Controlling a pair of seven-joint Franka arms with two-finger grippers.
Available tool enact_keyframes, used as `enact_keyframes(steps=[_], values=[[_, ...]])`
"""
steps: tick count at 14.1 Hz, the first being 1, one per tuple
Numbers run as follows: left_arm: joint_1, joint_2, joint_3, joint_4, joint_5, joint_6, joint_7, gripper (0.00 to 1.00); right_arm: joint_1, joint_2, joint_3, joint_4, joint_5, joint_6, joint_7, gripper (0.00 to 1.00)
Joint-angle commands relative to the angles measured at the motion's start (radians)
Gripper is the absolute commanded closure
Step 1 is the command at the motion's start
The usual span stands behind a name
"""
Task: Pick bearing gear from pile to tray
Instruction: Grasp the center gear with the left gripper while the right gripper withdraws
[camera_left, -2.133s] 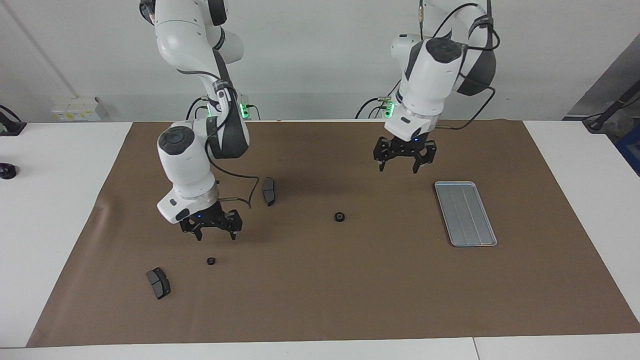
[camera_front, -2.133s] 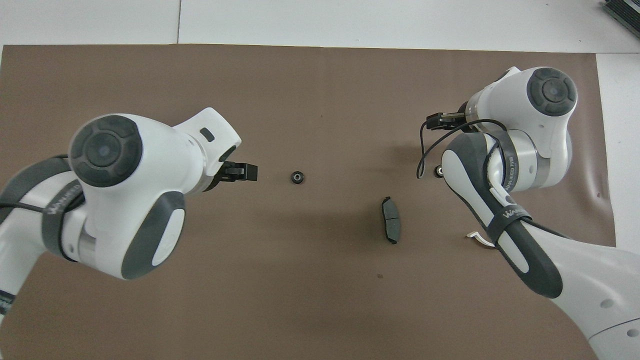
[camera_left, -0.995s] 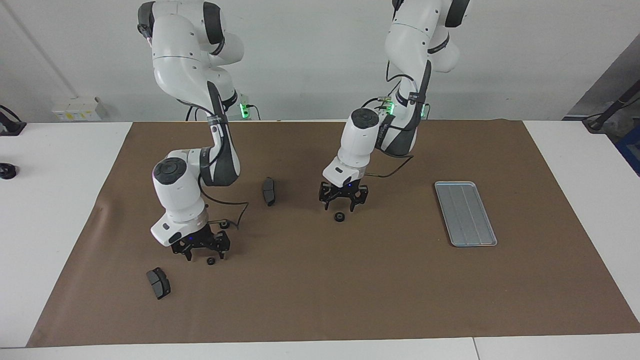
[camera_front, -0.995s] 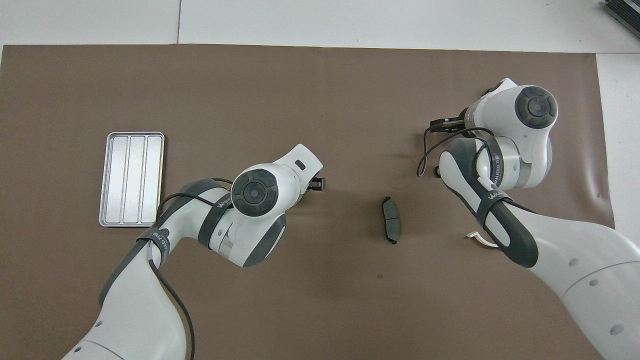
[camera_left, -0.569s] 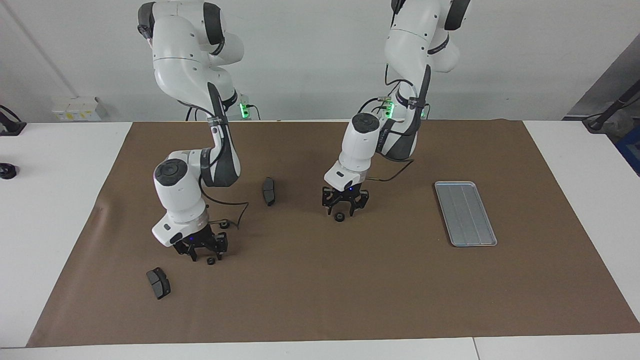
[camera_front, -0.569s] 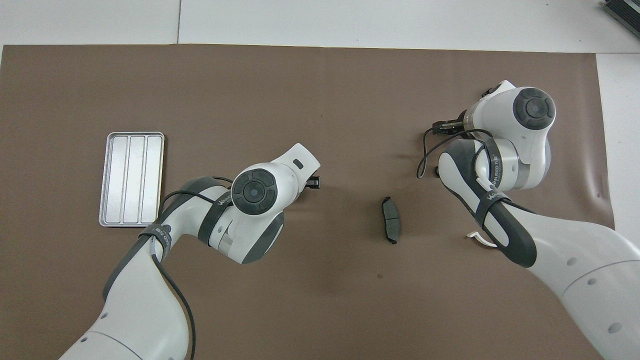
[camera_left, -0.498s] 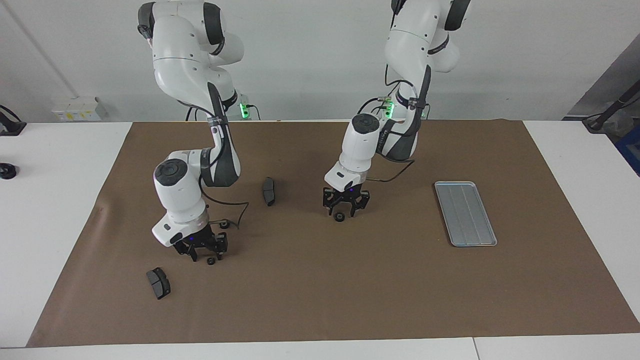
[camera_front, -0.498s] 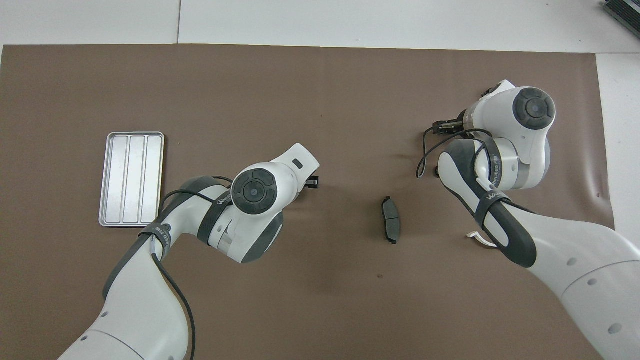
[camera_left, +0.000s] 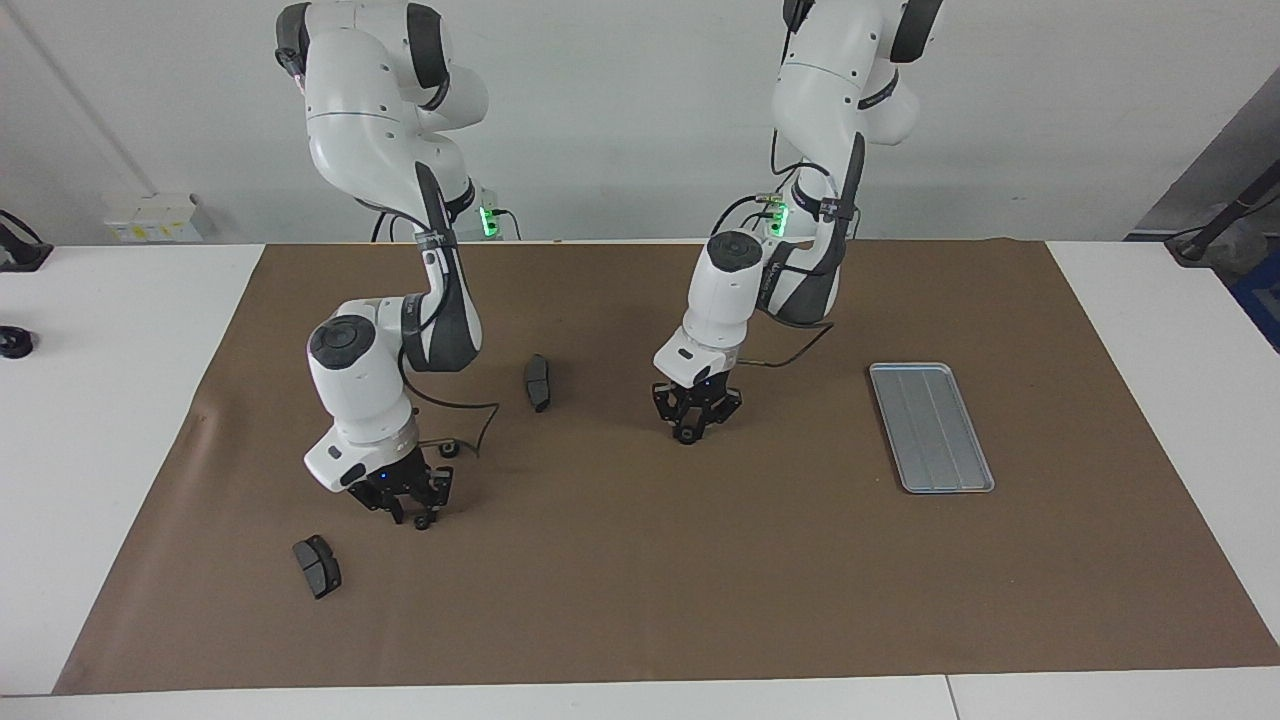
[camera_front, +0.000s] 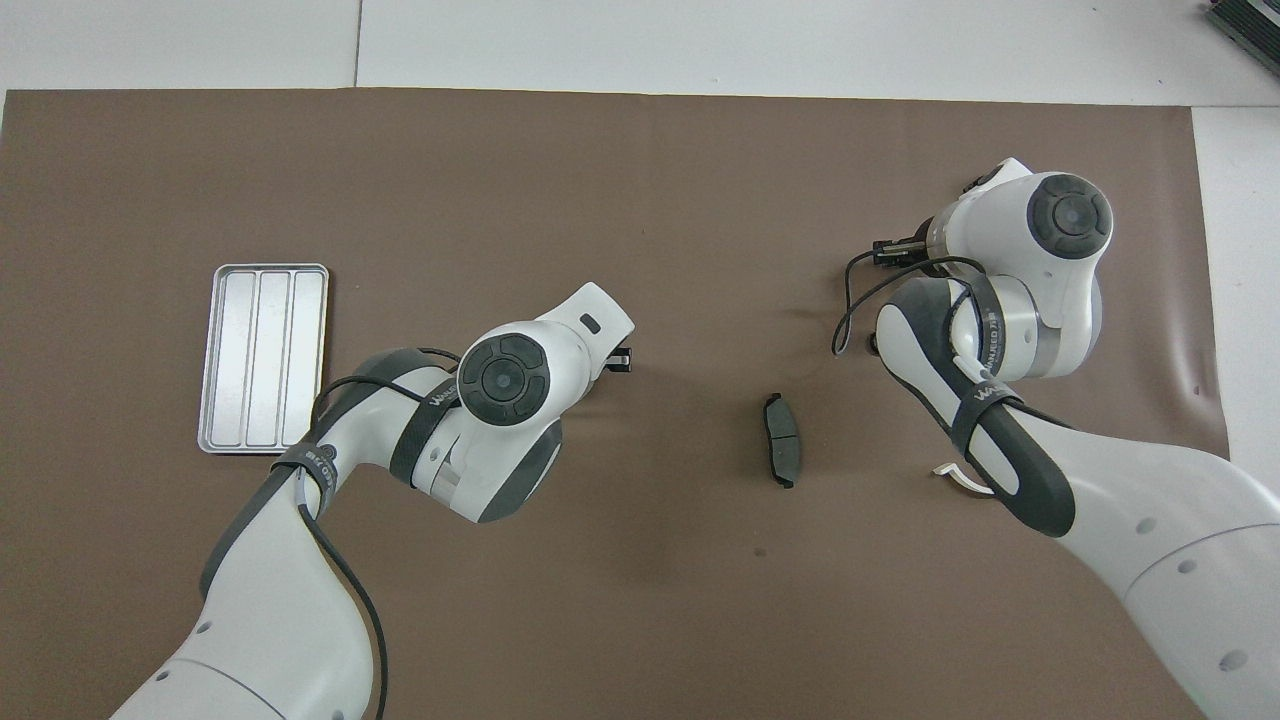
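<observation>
- Plainly early days: reading the brown mat (camera_left: 640, 620) in the facing view as a dial, the tray (camera_left: 930, 430) at 3 o'clock holds nothing, so no part is delivered.
- At 10 o'clock the nearer brake pad (camera_left: 538, 382) lies untouched.
- Just off the dial's centre, the left gripper (camera_left: 690, 427) is down on the mat, its tips drawn in on the middle ring (camera_left: 686, 437). I judge that grasp made, with the lift and the carry toward 3 o'clock left to do.
- Around 8 o'clock the right gripper (camera_left: 410, 508) is low at the outer ring (camera_left: 423, 521); whether it has a grip I cannot tell.
- Farther out at 8 o'clock lies the outer brake pad (camera_left: 316, 566).
- White tabletop (camera_left: 100, 400) frames the mat, and a pale wall (camera_left: 620, 120) closes 12 o'clock.
</observation>
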Motion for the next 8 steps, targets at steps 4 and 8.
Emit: enact_keyframes(steps=[4,8], values=[[-0.004,-0.029,0.075,0.011,0.087,-0.058,-0.016,1.0,-0.009,0.008,0.013,-0.01,0.036,0.033,-0.012,0.52],[0.068,-0.166,0.135,-0.004,0.089,-0.197,-0.006,1.0,-0.006,0.008,0.013,-0.009,0.049,0.048,-0.012,0.52]])
